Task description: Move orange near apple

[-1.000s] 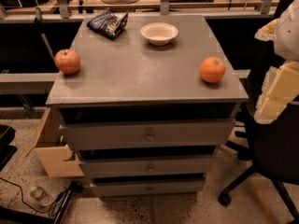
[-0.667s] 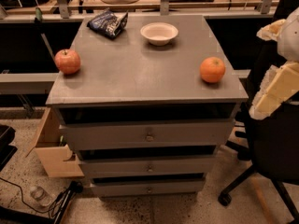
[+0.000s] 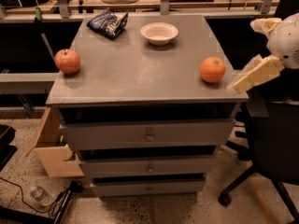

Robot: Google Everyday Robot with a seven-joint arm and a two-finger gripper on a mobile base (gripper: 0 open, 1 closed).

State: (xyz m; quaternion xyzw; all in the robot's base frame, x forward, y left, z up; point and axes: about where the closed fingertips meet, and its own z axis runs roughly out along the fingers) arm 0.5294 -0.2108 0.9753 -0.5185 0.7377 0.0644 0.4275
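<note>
The orange (image 3: 212, 69) sits on the grey cabinet top (image 3: 140, 69) near its right edge. The red apple (image 3: 67, 61) sits at the left edge of the same top, far from the orange. My gripper (image 3: 246, 55) hangs at the right edge of the view, just off the cabinet's right side and to the right of the orange. Its two cream fingers (image 3: 254, 74) stand apart, open and empty.
A white bowl (image 3: 159, 33) and a dark chip bag (image 3: 108, 22) lie at the back of the top. The cabinet has drawers (image 3: 149, 135) below. A black office chair (image 3: 271, 148) stands at the right, and a cardboard box (image 3: 51, 148) at the lower left.
My gripper has moved to the left, closer to the cabinet's right edge and the orange. The fruit has not moved.
</note>
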